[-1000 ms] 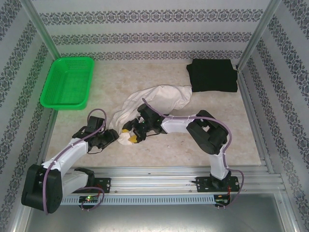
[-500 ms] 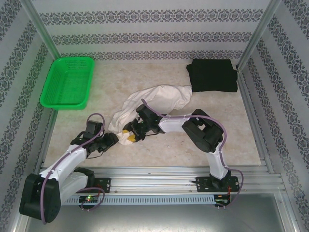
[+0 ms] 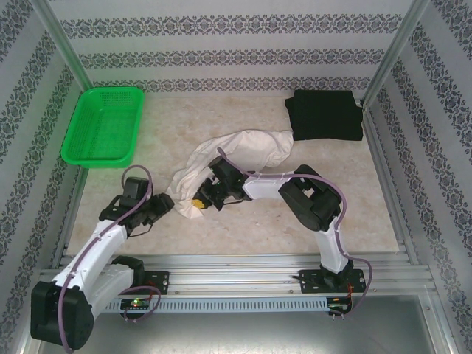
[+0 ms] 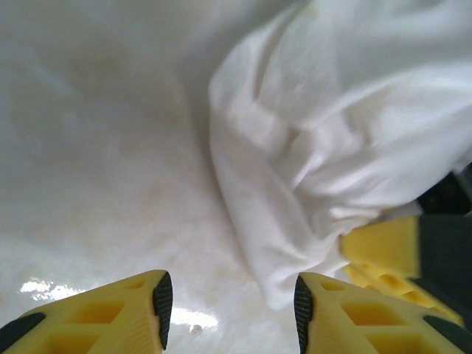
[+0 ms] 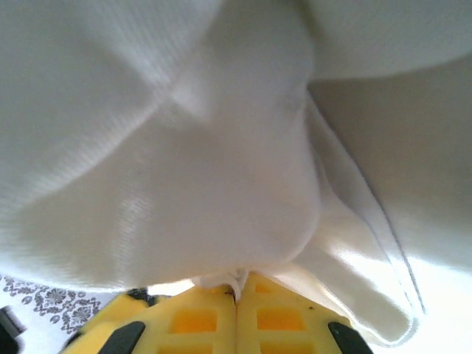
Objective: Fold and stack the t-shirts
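Centrally, a crumpled white cloth t-shirt [image 3: 243, 150] is lying on the pale marbled table [image 3: 295, 221].
Its near tip is sitting clamped in the closed jaws of the right gripper [image 5: 237, 291]; the left gripper [image 4: 228, 295] is hovering just beside it, jaws apart, holding nothing. A folded black cloth t-shirt [image 3: 324, 114] is resting far right, at the white one's far end; a green plastic mesh basket [image 3: 103, 125] is sitting far left.

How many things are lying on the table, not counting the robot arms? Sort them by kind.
T-shirts: 2, one white t-shirt, crumpled, and one black t-shirt, folded
Baskets: 1, the green basket
Total: 3
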